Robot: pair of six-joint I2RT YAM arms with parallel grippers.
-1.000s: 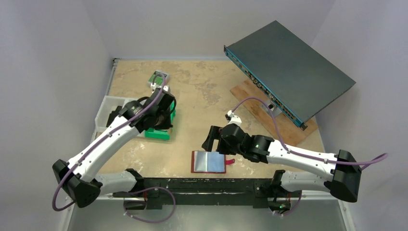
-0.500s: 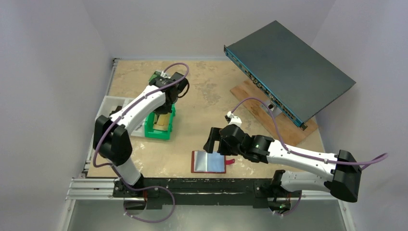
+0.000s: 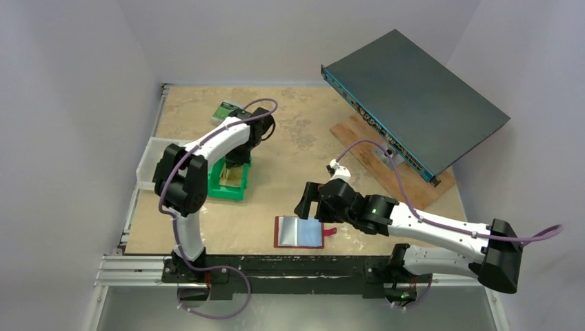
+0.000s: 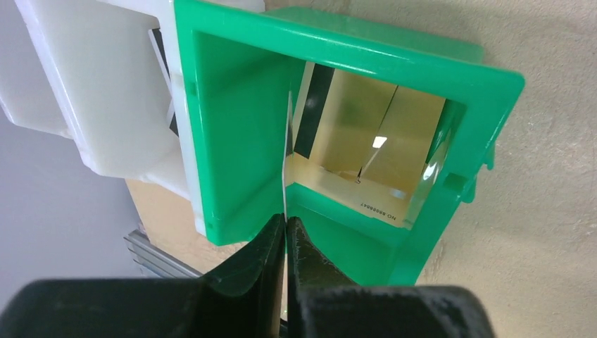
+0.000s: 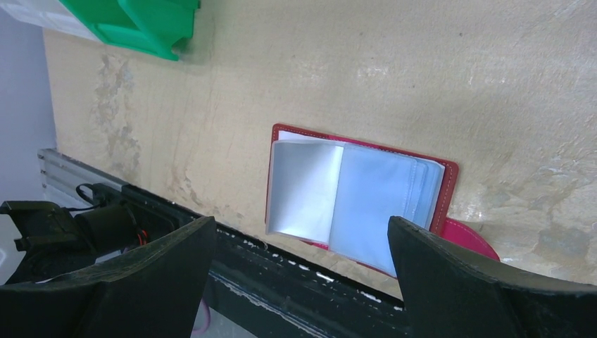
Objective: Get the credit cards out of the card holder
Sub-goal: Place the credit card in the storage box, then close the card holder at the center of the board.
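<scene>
Left gripper at the bin, card pinched.
Your left gripper (image 4: 285,224) is clamped on a thin card (image 4: 287,155), seen edge-on, over the green bin (image 4: 232,127); gold cards (image 4: 366,141) lie inside. Your right gripper (image 3: 308,202) hangs spread above the card holder (image 3: 299,232), which lies open at the table's (image 3: 290,138) near edge, pale pockets up. Since half a second ago the left elbow has swung toward the bin; the holder is unmoved.

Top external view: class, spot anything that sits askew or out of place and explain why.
The dark flat box at the far right stands out: it sits tilted, propped on a wooden board, not flat on the table. The red card holder lies open near the front edge; nothing looks spilled.
</scene>
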